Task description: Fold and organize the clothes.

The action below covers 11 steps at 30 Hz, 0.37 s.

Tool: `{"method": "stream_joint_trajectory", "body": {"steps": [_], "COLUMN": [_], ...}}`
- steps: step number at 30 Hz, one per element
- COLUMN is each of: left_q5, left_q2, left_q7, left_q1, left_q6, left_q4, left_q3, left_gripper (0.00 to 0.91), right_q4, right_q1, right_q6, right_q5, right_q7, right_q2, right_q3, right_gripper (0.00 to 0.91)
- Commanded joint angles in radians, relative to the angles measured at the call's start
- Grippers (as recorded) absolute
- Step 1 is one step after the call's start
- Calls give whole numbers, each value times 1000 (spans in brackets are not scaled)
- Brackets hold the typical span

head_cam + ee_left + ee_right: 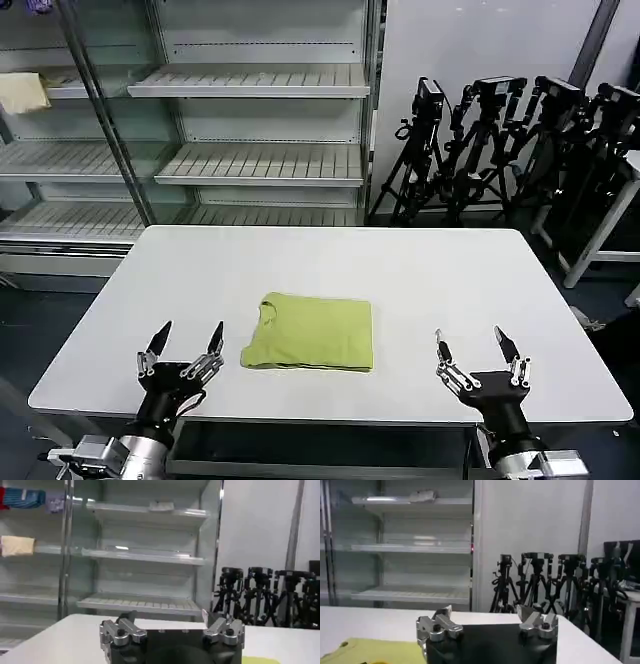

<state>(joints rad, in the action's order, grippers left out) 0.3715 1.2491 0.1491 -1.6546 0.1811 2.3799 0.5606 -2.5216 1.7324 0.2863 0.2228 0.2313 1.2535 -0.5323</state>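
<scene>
The shirt (308,333) lies folded on the table (420,270). It looks soft and light (best pinched at an edge). The left gripper (184,340) and right gripper (476,345) are held apart, empty.

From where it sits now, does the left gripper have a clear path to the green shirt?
Probably yes. The left gripper is open at the near table edge, just beside the folded green shirt, with bare white table between them and nothing in the way.

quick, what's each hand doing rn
left hand: open, holding nothing, left of the shirt
right hand: open, holding nothing, right of it
</scene>
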Motion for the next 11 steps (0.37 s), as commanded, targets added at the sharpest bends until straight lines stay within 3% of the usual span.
{"method": "stream_joint_trajectory", "body": {"steps": [1,11], "left_q5": [-23,-22], "left_q2": [12,12], "left_q7": [-7,-8], "left_q1": [-30,-24], "left_q6": [-20,-19], "left_q4": [16,15], "left_q3": [17,13], "left_gripper": [907,907], "right_q4": [-6,-7], "right_q1": [-5,-6], "right_q6": [18,23], "right_q5": [22,29], "right_q7": [4,-2], "right_q2": [-5,-5], "right_q3": [-2,-8], "right_gripper": [907,907]}}
